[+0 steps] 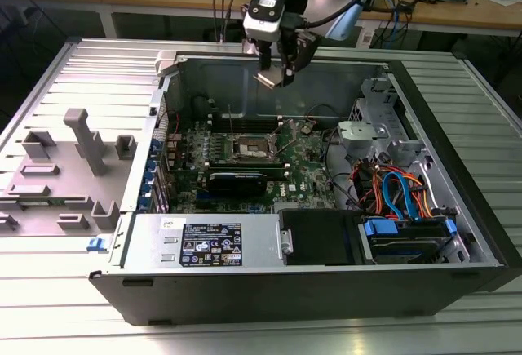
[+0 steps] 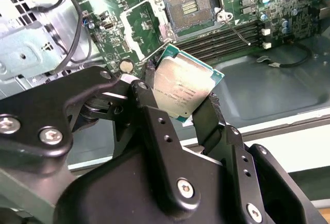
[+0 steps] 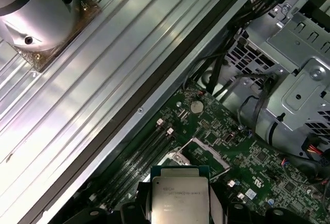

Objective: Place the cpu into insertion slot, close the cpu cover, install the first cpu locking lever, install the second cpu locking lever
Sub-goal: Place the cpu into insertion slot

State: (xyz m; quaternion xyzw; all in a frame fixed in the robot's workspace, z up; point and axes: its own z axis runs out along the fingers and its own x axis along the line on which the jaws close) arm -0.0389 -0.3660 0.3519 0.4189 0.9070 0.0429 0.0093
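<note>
The cpu (image 2: pixel 181 85), a flat square chip with a silver top, is pinched by its edges between my black fingers (image 2: pixel 210 115). My gripper (image 1: pixel 273 73) hangs shut on the cpu (image 1: pixel 267 77) above the open computer case, towards its back wall. Below it, on the green board, the insertion slot (image 1: pixel 249 149) lies uncovered. In the second wrist view its dark contact field (image 2: pixel 188 9) shows inside a silver rim. In the first wrist view the cpu (image 3: pixel 178 197) hides most of the slot (image 3: pixel 181 157). The cpu cover stands open.
A long black finned card (image 1: pixel 236 179) lies just in front of the slot, with memory slots (image 2: pixel 227 36) beside it. A drive cage (image 1: pixel 367 130) and blue and orange cables (image 1: pixel 400 188) take up the exterior view's right. A grey fixture (image 1: pixel 77 151) stands outside the case on the left.
</note>
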